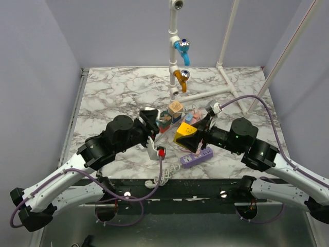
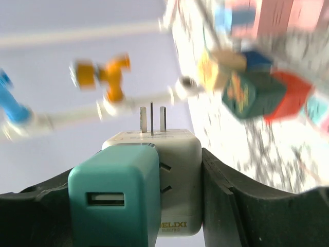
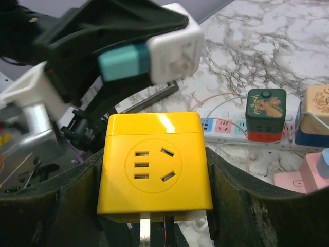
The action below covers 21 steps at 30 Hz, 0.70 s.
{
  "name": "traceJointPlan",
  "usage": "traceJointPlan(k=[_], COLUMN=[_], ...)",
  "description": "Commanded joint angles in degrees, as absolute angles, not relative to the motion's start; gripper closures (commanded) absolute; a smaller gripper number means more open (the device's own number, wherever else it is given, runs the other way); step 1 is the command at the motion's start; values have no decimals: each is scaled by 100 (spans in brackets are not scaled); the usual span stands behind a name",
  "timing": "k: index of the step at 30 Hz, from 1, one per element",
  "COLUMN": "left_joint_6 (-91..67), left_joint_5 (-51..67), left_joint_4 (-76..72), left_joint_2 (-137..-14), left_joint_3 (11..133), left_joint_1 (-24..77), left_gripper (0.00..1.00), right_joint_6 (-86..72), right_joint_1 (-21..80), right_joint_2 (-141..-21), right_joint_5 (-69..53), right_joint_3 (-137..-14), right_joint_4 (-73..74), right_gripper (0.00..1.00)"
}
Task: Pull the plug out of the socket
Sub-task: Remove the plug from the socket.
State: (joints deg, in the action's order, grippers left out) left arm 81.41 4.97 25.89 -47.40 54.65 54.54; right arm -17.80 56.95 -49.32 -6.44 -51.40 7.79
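Step in hand: hold both grips firm; draw the blocks straight apart along the prong line, no twisting; judged nearly done
Left gripper (image 2: 134, 206): pinching a white plastic cube adapter (image 2: 177, 170) with a teal USB block (image 2: 110, 198) on its side; metal prongs (image 2: 151, 119) bare beyond the fingertips
Right gripper (image 3: 154, 180): clamped on a yellow plastic cube socket (image 3: 154, 164), seated between both fingers
Plug position: ahead of the right fingers' tips; apart from the yellow face

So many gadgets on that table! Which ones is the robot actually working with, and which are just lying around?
In the job:
- white adapter with teal plug stuck in it, held in the left fingers
- yellow socket cube, held in the right fingers

Just lying about:
- purple power strip
- green cube
- white power strip
- blue tap
- orange tap
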Motion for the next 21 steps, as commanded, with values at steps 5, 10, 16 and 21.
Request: traceJointPlan(k=[5, 10, 16, 21], left_joint_6=[8138, 8144, 8242, 8248], left_joint_5=[-184, -51, 201, 330], left_joint_4=[3057, 3121, 3008, 3201], left_joint_2=[-4297, -4177, -3940, -3770], left_joint_3=[5416, 5397, 5361, 5379], left_joint_1=[4887, 4852, 4852, 4852], left_gripper=[100, 100, 100, 100], right_joint_6=[-1917, -1884, -2381, -2961], right_joint_1=[5705, 5705, 5700, 5088], right_joint_2=[-4216, -4182, -4836, -5251], right_joint_5=[-476, 323, 2568, 3232], right_joint_3=[-5185, -5340, -5535, -5756], right_joint_4=[1360, 1717, 2319, 2590], right_gripper=[99, 99, 99, 99])
